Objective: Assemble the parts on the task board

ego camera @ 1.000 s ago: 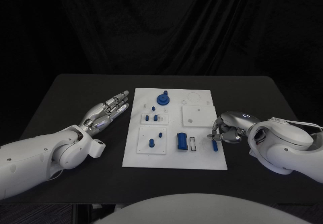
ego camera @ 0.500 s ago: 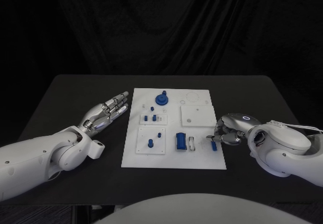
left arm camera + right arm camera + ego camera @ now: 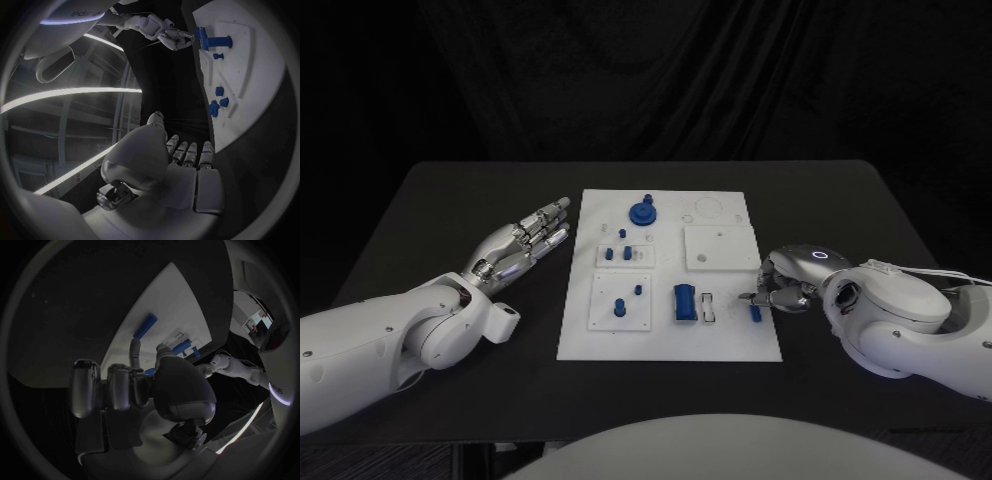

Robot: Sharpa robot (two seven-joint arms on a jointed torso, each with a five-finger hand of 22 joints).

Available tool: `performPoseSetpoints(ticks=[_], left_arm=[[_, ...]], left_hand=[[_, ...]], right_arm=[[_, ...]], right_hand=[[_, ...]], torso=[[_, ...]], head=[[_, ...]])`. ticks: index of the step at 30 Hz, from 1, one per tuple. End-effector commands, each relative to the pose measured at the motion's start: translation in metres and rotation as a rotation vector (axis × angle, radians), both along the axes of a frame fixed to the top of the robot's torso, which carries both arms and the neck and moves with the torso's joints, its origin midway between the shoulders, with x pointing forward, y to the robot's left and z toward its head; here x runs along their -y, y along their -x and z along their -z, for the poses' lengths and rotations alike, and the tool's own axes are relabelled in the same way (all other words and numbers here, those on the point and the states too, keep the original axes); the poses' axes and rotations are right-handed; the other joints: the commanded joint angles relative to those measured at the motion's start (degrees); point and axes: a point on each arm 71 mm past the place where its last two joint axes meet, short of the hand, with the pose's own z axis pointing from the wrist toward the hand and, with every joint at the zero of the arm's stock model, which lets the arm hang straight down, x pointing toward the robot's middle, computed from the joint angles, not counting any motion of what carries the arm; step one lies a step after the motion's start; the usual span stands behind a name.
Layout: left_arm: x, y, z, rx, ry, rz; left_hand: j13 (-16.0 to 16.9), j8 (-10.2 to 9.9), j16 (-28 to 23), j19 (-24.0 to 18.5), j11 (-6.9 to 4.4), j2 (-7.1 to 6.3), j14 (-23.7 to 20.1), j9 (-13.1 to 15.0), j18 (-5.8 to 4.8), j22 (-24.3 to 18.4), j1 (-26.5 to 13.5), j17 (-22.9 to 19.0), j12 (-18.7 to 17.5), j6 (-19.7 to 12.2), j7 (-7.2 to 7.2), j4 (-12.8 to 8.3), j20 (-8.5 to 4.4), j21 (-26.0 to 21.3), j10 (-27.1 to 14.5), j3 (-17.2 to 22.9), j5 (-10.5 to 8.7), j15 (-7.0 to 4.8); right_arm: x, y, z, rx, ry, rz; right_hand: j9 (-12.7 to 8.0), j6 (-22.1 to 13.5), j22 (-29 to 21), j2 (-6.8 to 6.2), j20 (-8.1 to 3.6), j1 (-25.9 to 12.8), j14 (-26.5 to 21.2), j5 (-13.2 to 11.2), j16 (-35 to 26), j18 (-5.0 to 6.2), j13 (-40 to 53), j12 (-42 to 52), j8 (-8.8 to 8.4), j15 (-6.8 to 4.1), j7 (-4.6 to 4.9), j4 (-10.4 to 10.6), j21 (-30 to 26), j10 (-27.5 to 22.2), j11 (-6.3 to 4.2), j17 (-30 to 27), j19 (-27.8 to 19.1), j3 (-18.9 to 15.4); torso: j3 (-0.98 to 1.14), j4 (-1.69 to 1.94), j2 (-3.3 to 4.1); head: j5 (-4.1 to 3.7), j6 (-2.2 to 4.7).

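A: Head view: is the right hand (image 3: 788,283) gripping the blue peg (image 3: 756,312)?

B: No; it's lying beside the fingertips on the task board (image 3: 668,345). Left hand (image 3: 524,243) is resting spread, empty. Pinch squarely.

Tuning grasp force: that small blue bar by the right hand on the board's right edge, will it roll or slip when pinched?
The small blue bar looks rigid, so it should not flex. It is long and narrow and lies flat on the smooth task board, so it may roll or skid. It is probably light. The right hand sits right beside it.
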Motion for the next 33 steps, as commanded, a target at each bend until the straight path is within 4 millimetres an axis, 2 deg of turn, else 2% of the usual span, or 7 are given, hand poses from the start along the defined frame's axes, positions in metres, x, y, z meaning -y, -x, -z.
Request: performPoseSetpoints(ticks=[1,6,13,14,20,26,33], left_arm=[[0.0,0.001,-0.005,0.056,0.054,0.002],[-0.001,0.001,-0.005,0.045,0.059,-0.004],[-0.001,0.001,-0.004,0.036,0.061,-0.003],[-0.001,0.001,-0.004,0.035,0.061,-0.003],[-0.001,0.001,-0.004,0.03,0.06,-0.001],[-0.001,0.001,-0.003,0.025,0.059,0.001],[-0.001,0.001,-0.003,0.019,0.059,0.004]], left_hand=[[-0.1,0.0,-0.2,0.0,0.01,0.22,0.0,0.0,-0.37,-0.1,0.0,-0.1,-0.2,-0.3,-0.08,0.0,-0.41,-0.2,-0.3,-0.2,-0.11,-0.02],[-0.1,0.0,-0.2,0.0,0.06,0.19,0.0,-0.1,-0.46,-0.1,0.1,-0.1,-0.2,-0.4,-0.03,-0.1,-0.42,-0.2,-0.3,-0.1,0.1,0.06],[-0.1,0.0,-0.2,0.0,0.07,0.18,0.0,0.0,-0.48,-0.1,0.2,-0.1,-0.2,-0.4,0.01,-0.1,-0.42,-0.2,-0.3,-0.1,0.17,0.08],[-0.1,0.0,-0.2,0.0,0.07,0.18,0.0,0.0,-0.48,-0.1,0.2,-0.1,-0.2,-0.4,0.01,-0.1,-0.42,-0.2,-0.3,-0.1,0.17,0.08],[-0.1,0.0,-0.2,0.0,0.04,0.21,0.0,0.0,-0.55,-0.1,0.3,-0.1,-0.2,-0.3,0.27,-0.1,-0.39,-0.2,-0.3,-0.1,0.29,0.13],[-0.1,0.0,-0.2,0.0,-0.14,0.22,0.0,0.0,-0.61,-0.1,0.5,-0.1,-0.2,-0.1,1.11,-0.2,-0.41,-0.2,-0.4,0.0,0.38,0.15],[-0.1,0.2,-0.2,0.0,-0.38,0.28,0.0,0.1,-0.59,-0.1,0.6,-0.1,-0.2,0.4,2.14,-0.2,-0.45,-0.2,-0.4,0.1,0.44,0.08]], right_arm=[[0.002,0.001,0.004,-0.017,0.047,0.013],[0.001,0.002,0.01,-0.033,0.056,0.013],[0.001,0.003,0.016,-0.055,0.072,0.011],[0.001,0.003,0.016,-0.058,0.074,0.011],[0.001,0.005,0.022,-0.077,0.085,0.012],[0.001,0.007,0.027,-0.103,0.06,0.023],[0.001,0.008,0.029,-0.134,-0.03,0.071]], right_hand=[[0.5,-0.8,12.1,0.12,-0.31,0.2,3.4,1.3,-0.2,-0.85,15.1,0.2,0.12,-0.32,0.12,-0.3,-0.3,6.0,-0.41,0.0,2.9,-0.2],[1.1,-1.5,12.0,0.11,-0.22,1.3,3.3,5.2,-0.3,-0.8,15.1,0.2,-0.26,-0.17,0.24,-0.4,-0.5,6.0,-0.33,-0.2,2.8,0.0],[1.1,-1.9,12.0,0.17,-0.09,2.2,3.3,7.7,-0.4,-0.79,15.1,0.2,-0.83,-0.01,0.38,-0.4,-0.6,6.0,-0.24,-0.5,2.8,0.3],[0.8,-2.2,11.9,0.15,-0.02,2.6,3.3,9.4,-0.4,-0.76,15.1,0.2,-1.4,0.1,0.53,-0.4,-0.7,6.0,-0.12,-0.6,2.8,0.5],[-0.1,-2.2,11.9,-0.12,0.2,3.7,3.2,12.9,-0.6,-0.71,15.1,0.2,-2.59,0.32,0.75,-0.6,-1.0,6.0,0.07,-0.9,2.7,1.1],[-1.4,-1.8,11.8,-0.91,0.17,7.8,3.2,23.3,-0.7,-0.65,15.1,0.2,-3.99,0.23,0.61,-2.0,-1.2,6.0,-0.11,-1.2,2.6,3.8],[-1.7,-2.1,11.7,-1.49,0.07,12.3,3.1,31.8,-0.8,-0.62,15.1,0.2,-4.68,0.2,0.78,-5.0,-1.4,6.0,-0.06,-1.4,2.6,8.3]], torso=[[0.02,0.02,0.02],[0.0,0.0,0.02],[0.01,0.01,0.01],[-0.01,0.0,-0.01],[-0.01,0.03,0.0],[-0.01,0.02,0.0],[0.01,0.01,-0.01]], head=[[0.04,0.0],[0.06,0.0],[0.2,0.0],[0.26,0.0],[0.38,0.0],[0.37,0.0],[0.39,0.0]])
